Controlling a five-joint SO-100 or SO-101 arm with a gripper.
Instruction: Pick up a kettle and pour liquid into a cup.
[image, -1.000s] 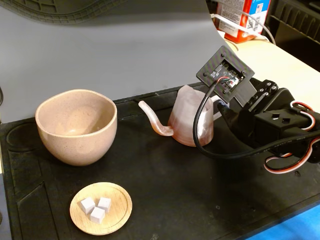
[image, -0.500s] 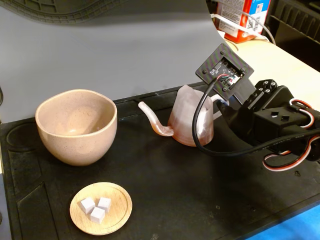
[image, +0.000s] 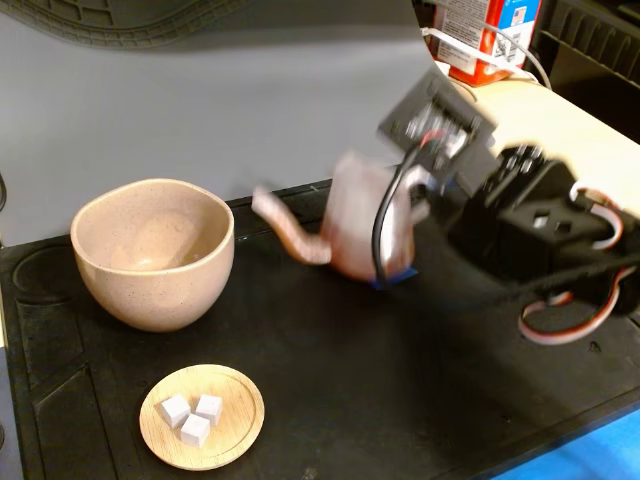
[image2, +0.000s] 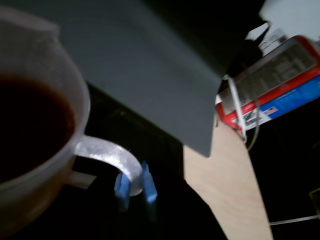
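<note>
Kettle (image: 365, 225) centre of fixed view, handle (image2: 112, 157) pinched between closed blue gripper (image2: 135, 187) jaws; dark tea (image2: 30, 125) inside; cup (image: 152, 252) at left.

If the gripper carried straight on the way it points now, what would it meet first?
The gripper is already clamped on the kettle handle, so the kettle's body comes first. Beyond that, leftward in the fixed view, probably the cup; depth is unclear.

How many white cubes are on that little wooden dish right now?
3, clustered together on the wooden dish in the fixed view: one at left, one at upper right, one in front. None looks hidden.
</note>
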